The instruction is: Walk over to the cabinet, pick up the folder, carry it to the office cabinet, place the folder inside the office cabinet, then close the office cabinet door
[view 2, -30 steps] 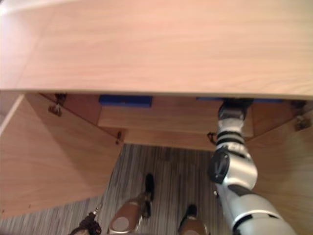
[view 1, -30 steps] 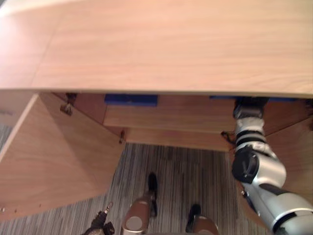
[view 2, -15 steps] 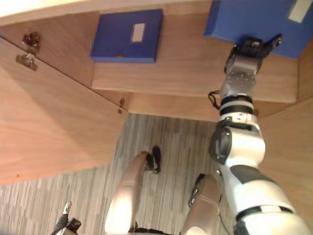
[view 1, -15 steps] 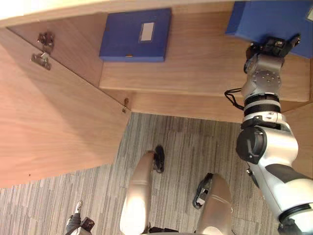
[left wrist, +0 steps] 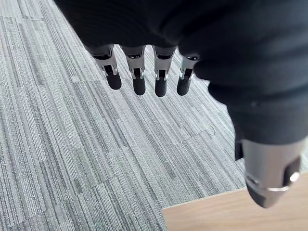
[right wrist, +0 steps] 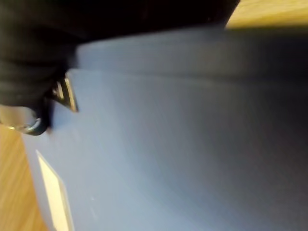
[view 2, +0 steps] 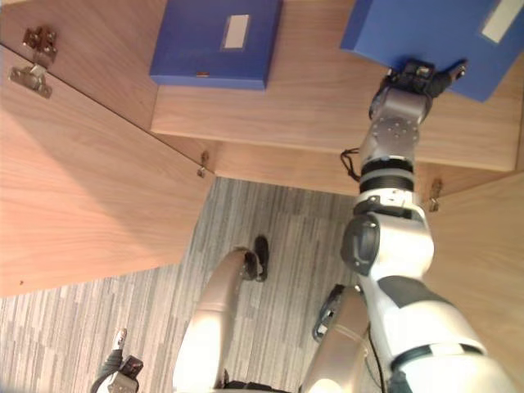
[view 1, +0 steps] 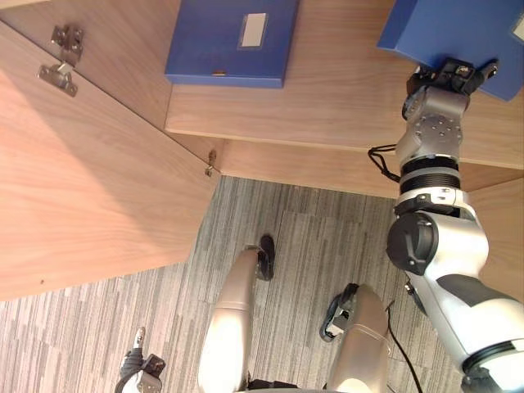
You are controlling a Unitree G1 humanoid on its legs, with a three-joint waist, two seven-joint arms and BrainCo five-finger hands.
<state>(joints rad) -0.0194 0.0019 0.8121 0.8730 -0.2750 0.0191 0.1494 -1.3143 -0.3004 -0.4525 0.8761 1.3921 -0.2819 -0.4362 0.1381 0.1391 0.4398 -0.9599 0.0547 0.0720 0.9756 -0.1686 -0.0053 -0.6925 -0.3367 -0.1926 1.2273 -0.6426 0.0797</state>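
Folder (view 1: 458, 29) sits clasped in right hand (view 1: 446, 78).

Head stereo down, both on cabinet (view 1: 344, 90); wrist cams v. close.

The left door (view 1: 90, 180) and the right door (view 2: 483, 246) stand swung wide, leaving an open way in over the carpet (view 1: 311, 246). On the shelf (view 1: 344, 106), bare wood lies free between the left blue folder (view 1: 221, 41) and the right blue folder (view 1: 458, 29), where the right hand (view 1: 446, 75) and its arm block the shelf's right end
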